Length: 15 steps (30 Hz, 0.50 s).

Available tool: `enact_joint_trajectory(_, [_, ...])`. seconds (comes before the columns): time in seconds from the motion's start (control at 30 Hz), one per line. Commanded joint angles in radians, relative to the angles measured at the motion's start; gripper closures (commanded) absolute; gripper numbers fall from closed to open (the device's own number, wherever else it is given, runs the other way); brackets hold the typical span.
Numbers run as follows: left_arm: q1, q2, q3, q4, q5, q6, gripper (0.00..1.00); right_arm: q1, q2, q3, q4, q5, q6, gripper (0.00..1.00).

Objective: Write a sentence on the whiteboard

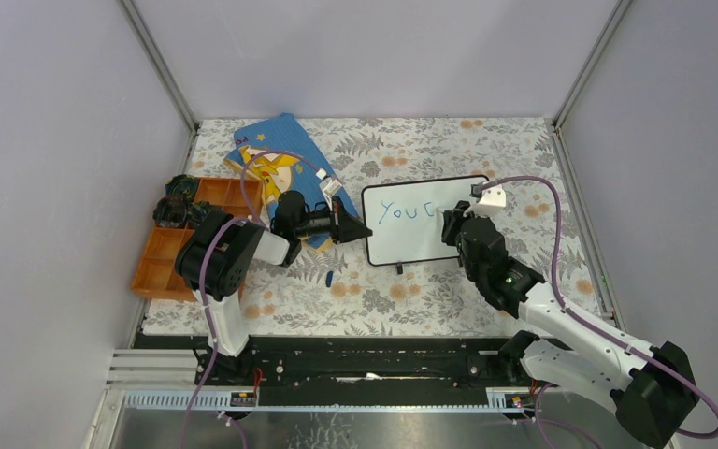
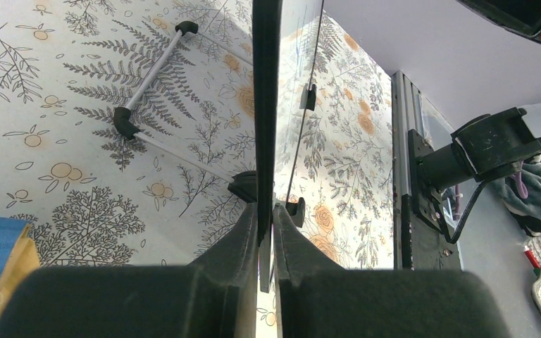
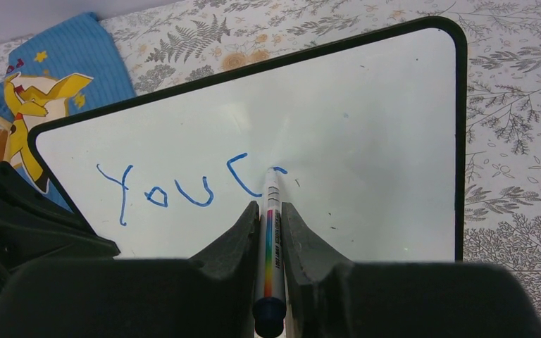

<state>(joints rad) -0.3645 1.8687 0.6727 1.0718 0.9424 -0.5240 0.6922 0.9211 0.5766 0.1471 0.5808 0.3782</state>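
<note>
Two pinches — whiteboard [image 2: 266, 105] edge between left fingers [image 2: 236, 243], marker [image 3: 270, 225] between right fingers [image 3: 304, 243].

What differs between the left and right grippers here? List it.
The left gripper clamps an edge of the whiteboard; the right gripper clamps a marker. The left one comes in from the board's side; the right one faces the writing surface, marker tip on it beside the blue letters. Both are shut on something.

A blue cartoon-print cloth [image 1: 285, 138] lies on the floral desk [image 1: 411, 301] beside an orange compartment tray [image 1: 161, 271], with a small blue object [image 1: 329, 278] nearby.
</note>
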Motion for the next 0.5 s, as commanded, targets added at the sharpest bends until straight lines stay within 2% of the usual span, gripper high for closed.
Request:
enact_joint_trajectory(0.0, [-0.012,0.001,-0.002,-0.088,-0.014,0.044,1.0,-0.01,0.01,0.042,0.032,-0.032,0.001,1.0])
enact_joint_trajectory(0.47, [-0.013,0.0,0.0,-0.096,-0.015,0.048,1.0,-0.009,-0.023,0.014,-0.05,-0.035,0.001,1.0])
